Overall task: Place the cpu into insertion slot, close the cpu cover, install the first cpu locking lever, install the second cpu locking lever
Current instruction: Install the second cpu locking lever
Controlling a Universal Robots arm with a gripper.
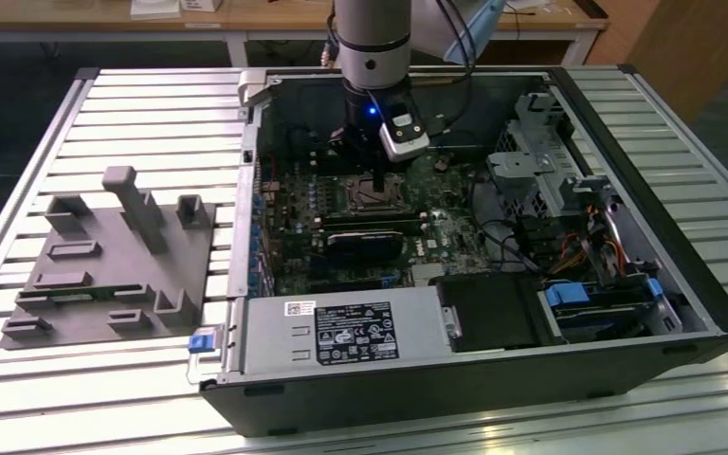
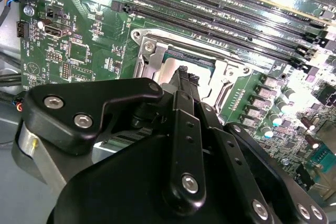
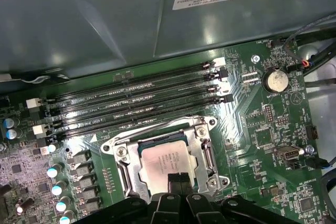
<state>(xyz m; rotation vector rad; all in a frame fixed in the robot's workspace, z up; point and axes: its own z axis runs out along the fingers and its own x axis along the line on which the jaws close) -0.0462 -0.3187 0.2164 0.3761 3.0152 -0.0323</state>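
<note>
The open case (image 1: 667, 313) lies on a slatted metal table (image 1: 149, 104), a grey fixture (image 1: 99, 265) beside it on the exterior view's left and wooden benches behind. Inside, on the green board (image 3: 262, 145), the cpu (image 3: 168, 161) already sits in the slot (image 3: 197, 129) with the cover (image 3: 119, 153) apparently down around it, so placement looks done, while I cannot tell whether either lever is latched. The gripper (image 3: 180, 181) hangs just over the cpu's edge, fingers (image 2: 185, 77) pinched together on nothing.
</note>
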